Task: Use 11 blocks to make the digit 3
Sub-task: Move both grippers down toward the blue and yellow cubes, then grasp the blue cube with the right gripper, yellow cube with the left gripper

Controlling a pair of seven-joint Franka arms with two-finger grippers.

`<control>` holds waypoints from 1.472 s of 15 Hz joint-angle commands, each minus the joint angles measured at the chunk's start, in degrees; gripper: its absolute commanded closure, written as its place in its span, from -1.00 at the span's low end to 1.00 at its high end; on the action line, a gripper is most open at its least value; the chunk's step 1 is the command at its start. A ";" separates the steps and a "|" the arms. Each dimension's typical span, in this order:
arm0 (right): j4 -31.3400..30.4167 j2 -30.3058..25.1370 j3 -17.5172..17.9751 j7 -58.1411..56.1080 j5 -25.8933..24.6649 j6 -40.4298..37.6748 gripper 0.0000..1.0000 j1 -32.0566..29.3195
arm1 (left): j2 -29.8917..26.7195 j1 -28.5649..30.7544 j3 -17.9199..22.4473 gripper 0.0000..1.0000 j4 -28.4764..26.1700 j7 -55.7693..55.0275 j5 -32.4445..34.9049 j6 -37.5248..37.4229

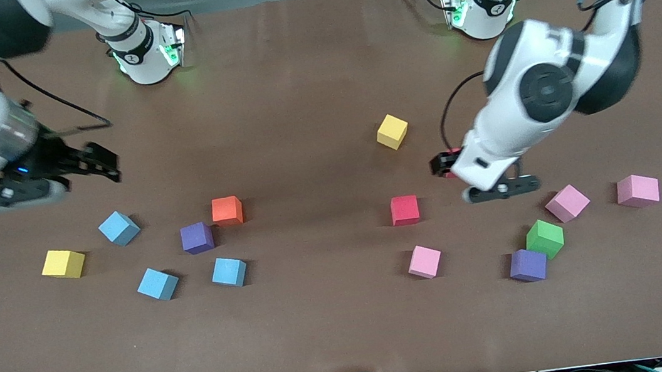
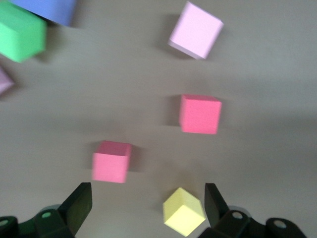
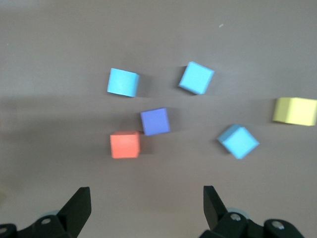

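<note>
Nothing is built yet, every cube is loose on the brown bench [image 1: 306,88], so here's what worries me.

The blocks sit in two scattered bunches, and some are crowded. The matte green cube [image 1: 544,239] is just about touching a purple cube [image 1: 528,265] near the front edge at the left arm's end. The orange cube [image 1: 227,211] sits just beside another purple cube [image 1: 197,238] in the other bunch. Drop wide fingers on either one and I reckon you'd shove its neighbour. Most cubes are also turned at odd angles, so a grab that isn't squared to the faces could twist or squirt one out.

I also count more than eleven cubes, so picking the wrong ones is possible. And if the figure goes in the bare middle, both arms reaching there could clash.

The left claw [image 1: 501,189] is spread and empty, hanging over the bench between a red cube [image 1: 405,210] and a pink cube [image 1: 567,202]. Its wrist view shows a yellow cube [image 2: 184,211] closest to its fingers, with a pinkish-red cube [image 2: 111,161] off to one side.

The right claw [image 1: 97,163] is spread and empty too, up over bare bench at the right arm's end. The closest light blue cube [image 1: 119,228] sits on the front-edge side of it.
</note>
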 commanded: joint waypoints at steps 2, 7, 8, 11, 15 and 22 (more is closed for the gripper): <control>0.43 9.87 -0.28 5.61 -0.13 8.58 -1.00 3.84 | -2.55 -4.41 -0.15 -0.99 -12.69 -0.37 0.48 11.84; 1.39 23.06 -0.28 6.05 3.38 22.03 -1.00 4.10 | -3.96 -5.74 -7.87 -0.90 -22.21 -0.27 9.27 14.76; 2.18 25.17 -0.36 6.14 4.52 23.97 -1.00 4.97 | -4.40 -5.56 -9.10 -0.88 -24.31 0.07 9.71 15.55; 7.35 32.02 -0.54 7.28 5.76 24.78 -1.00 5.33 | -6.34 -5.38 -11.05 -0.86 -31.61 6.64 11.38 22.31; 11.15 36.35 -0.98 8.94 5.67 23.99 -1.00 5.07 | -7.22 -5.21 -11.14 -0.86 -33.47 14.22 11.29 21.97; 14.22 39.51 -1.51 10.80 1.55 23.72 -1.00 5.86 | -4.32 -5.21 -11.14 -0.86 -33.38 14.14 11.21 22.59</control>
